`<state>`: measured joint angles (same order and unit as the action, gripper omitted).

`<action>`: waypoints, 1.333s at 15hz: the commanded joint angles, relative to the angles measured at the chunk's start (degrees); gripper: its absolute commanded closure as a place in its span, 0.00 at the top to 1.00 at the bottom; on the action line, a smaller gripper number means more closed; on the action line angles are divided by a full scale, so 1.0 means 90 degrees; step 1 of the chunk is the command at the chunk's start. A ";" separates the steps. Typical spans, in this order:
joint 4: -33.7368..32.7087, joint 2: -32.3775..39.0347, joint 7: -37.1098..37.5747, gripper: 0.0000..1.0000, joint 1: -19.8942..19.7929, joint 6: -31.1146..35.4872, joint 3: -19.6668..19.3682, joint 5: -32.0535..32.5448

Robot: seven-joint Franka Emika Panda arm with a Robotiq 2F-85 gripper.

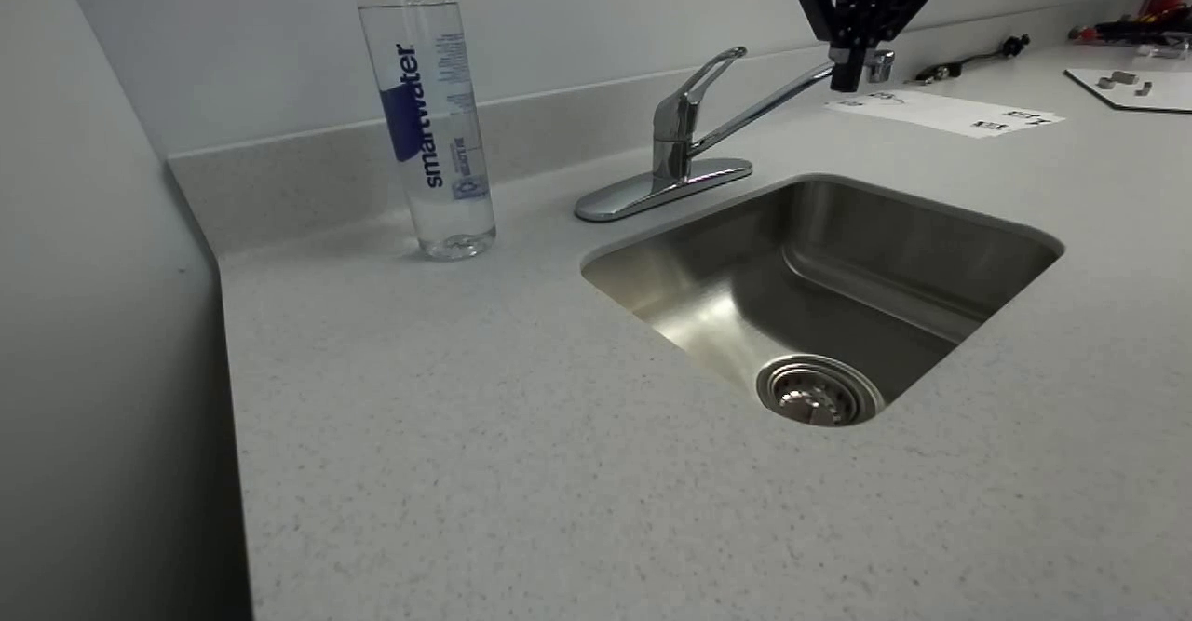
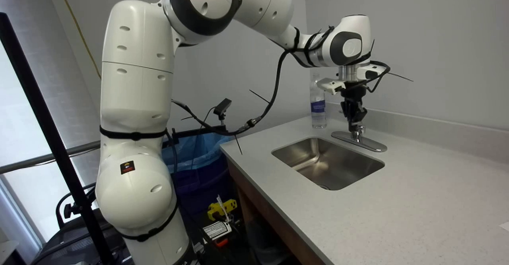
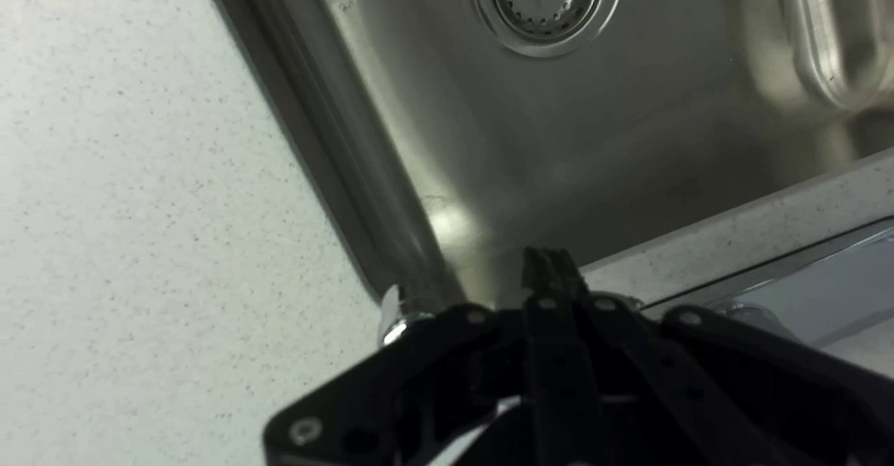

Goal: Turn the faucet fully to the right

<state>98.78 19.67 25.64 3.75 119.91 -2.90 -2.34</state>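
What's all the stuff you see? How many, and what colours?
Faucet: one, silver, on the counter beside the sink.
Sink: one, silver, set in the counter.
Drain: one, silver, in the sink's bottom.
Counter: one, pale grey, around the sink.
Bottle: one, clear with blue label, near the faucet.
Paper: at least one, white, farther along the counter.
Small blocks: at least three, grey, on a white board.
Bin: one, dark blue with light blue bag, beside the counter.
Power strip: one, yellow, low, near the bin.
Gadget: one, black, above the bin.
Pole: one, black, beside the robot arm.
Clutter: too blurry to count, mixed colours, counter's far end.
Robot arm: one, white, stretched over the counter.
Gripper: one, black, by the faucet.
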 commanded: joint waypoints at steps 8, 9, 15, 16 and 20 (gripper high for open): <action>-0.0610 0.0640 0.0885 0.00 0.0098 0.0805 -0.0328 0.0548; -0.0659 0.0687 0.1050 0.00 0.0121 0.0859 -0.0352 0.0612; -0.0704 0.0829 0.2091 0.00 0.0211 0.1623 -0.0418 0.0785; -0.0697 0.0853 0.2286 0.00 0.0231 0.1812 -0.0436 0.0820; -0.0656 0.0938 0.3002 0.00 0.0333 0.2484 -0.0565 0.1037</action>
<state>95.52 26.13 47.70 4.73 136.75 -6.18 5.29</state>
